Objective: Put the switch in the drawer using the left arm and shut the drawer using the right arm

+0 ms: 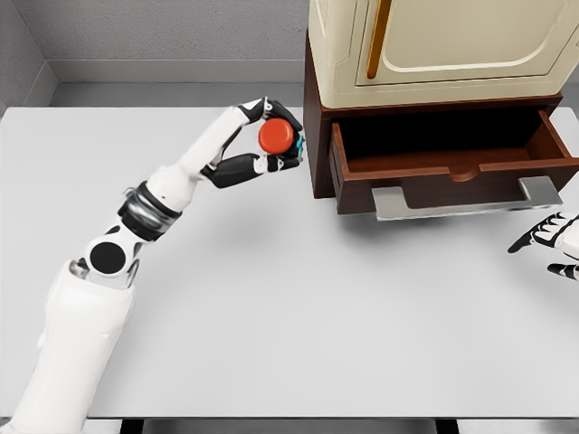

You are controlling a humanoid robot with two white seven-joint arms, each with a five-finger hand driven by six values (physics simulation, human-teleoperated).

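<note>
The switch [278,136] is a small block with a round red button and a teal edge. My left hand [268,137] is shut on it and holds it above the table, just left of the cabinet. The brown drawer [452,167] stands pulled out at the cabinet's base, its inside dark and bare, with a flat grey handle [466,200] in front. My right hand [554,240] rests low at the right edge, below and right of the handle, its fingers spread and holding nothing.
A cream cabinet [443,45] with a door and a gold handle [378,38] sits on the brown drawer frame at the back right. The white table [298,307] stretches across the view, with a grey wall behind.
</note>
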